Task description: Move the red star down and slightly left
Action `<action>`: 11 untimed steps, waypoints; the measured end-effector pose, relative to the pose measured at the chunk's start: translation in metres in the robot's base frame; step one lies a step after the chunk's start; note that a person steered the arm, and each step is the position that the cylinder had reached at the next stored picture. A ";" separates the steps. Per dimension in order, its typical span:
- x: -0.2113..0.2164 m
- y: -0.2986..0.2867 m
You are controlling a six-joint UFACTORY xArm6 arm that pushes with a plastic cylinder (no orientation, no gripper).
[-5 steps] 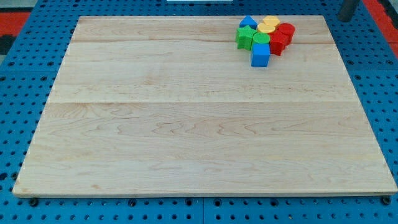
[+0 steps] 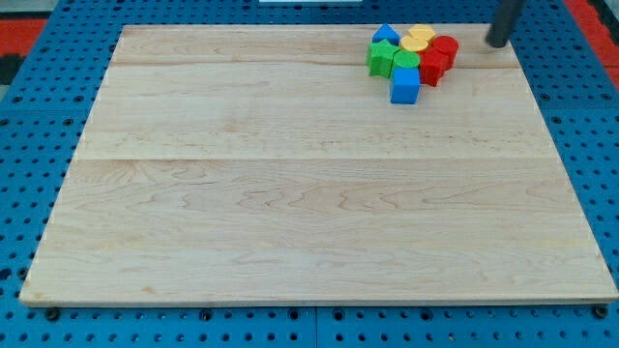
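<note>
Hovering rod: my tip (image 2: 496,43) sits at the view's right of the red star (image 2: 431,66), apart from it, holding nothing.
Rod top: cut off by the frame's upper edge.
Red star: packed in the cluster, its outline partly hidden by neighbours.
Cluster: blue cube (image 2: 405,86) just below-left of the red star; red cylinder (image 2: 445,48) above it.
Surface: wooden board (image 2: 290,193) on blue pegboard (image 2: 29,145).

Single high oblique view over the whole wooden board (image 2: 309,193).
</note>
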State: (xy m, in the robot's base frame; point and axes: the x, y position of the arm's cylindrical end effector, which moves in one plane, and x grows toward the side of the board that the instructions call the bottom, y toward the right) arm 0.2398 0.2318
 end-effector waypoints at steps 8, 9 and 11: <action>0.151 -0.124; 0.153 -0.117; 0.177 -0.079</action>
